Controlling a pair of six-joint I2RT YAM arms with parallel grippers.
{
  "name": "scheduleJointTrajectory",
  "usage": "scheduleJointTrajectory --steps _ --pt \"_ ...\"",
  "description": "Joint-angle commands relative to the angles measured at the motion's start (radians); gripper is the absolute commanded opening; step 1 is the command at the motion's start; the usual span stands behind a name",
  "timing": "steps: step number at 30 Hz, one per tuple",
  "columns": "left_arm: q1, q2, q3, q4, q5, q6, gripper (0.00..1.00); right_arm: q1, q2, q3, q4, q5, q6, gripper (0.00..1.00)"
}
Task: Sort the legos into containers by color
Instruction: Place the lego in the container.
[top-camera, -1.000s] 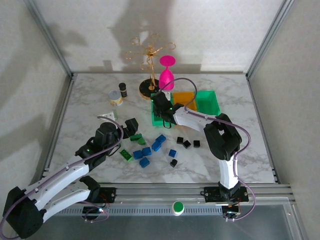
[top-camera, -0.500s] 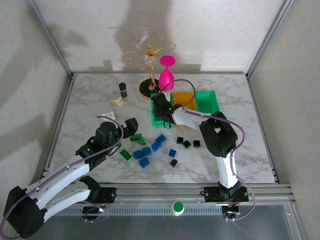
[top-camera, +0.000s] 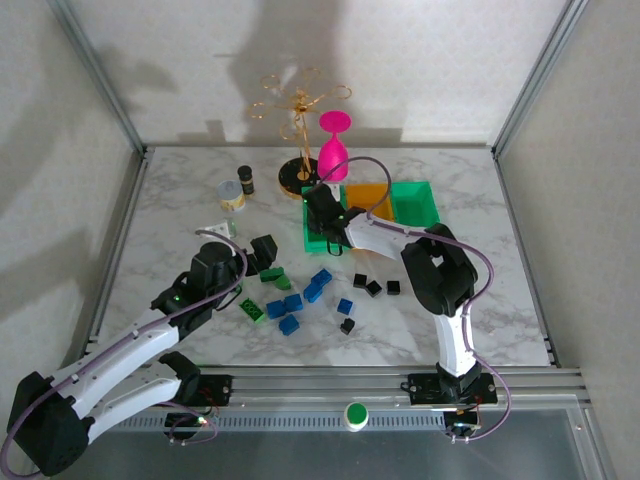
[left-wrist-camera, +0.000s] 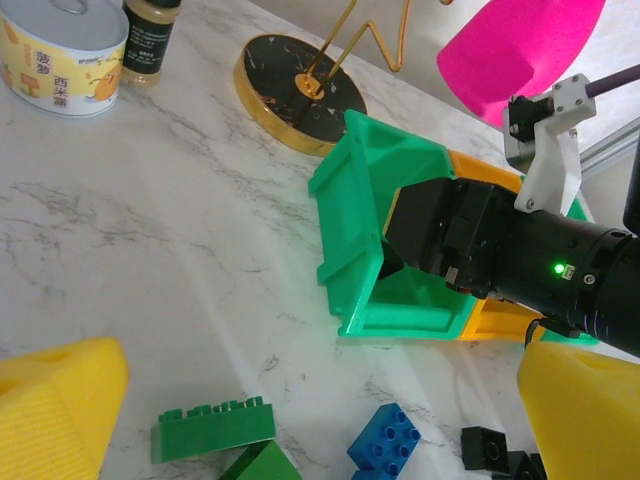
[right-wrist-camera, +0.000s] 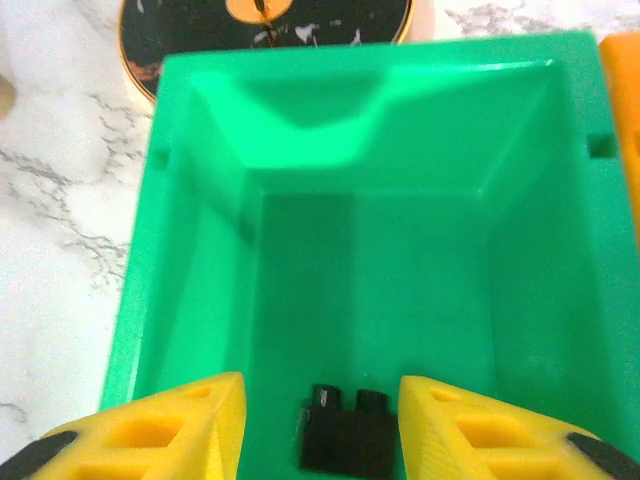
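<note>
The left hand (top-camera: 262, 249) hovers well above the desk (top-camera: 170, 220), in the same place as a second ago. Its fingers (left-wrist-camera: 58, 412) stand wide apart and hold nothing. A green lego (left-wrist-camera: 212, 429) lies on the desk below them. To the right the loose legos wait on the desk: green ones (top-camera: 272, 276), then blue ones (top-camera: 291, 304), then black ones (top-camera: 374, 288).

Behind them the bins stand in one row: a green bin (left-wrist-camera: 352, 215), an orange bin (top-camera: 366, 193) and a second green bin (top-camera: 418, 203). The right hand (top-camera: 322, 214) reaches down into the first green bin.

Here is the change: a second ago its fingers were about a third open, and now they have parted a little more. A black lego (right-wrist-camera: 348, 442) sits low between them, with a clear gap at one finger and almost none at the other. So the hand is narrow and grips nothing. I judge that the lego is released into this bin.

For the task this means one black lego is sorted, and this bin now serves for black. Most legos are not yet sorted.
</note>
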Motion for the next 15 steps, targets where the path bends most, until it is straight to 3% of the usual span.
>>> scheduleJointTrajectory --steps 1,9,15 --pt "0.012 -0.016 0.038 -0.004 0.012 0.025 1.0 -0.005 -0.042 0.031 -0.012 -0.003 -0.017 0.45" --pt "0.012 -0.027 0.053 -0.017 0.072 0.028 1.0 -0.004 -0.155 -0.014 -0.027 -0.009 -0.004 0.46" --pt "-0.003 -0.034 0.046 -0.02 0.119 0.012 1.0 -0.003 -0.31 -0.157 -0.065 0.019 0.032 0.49"
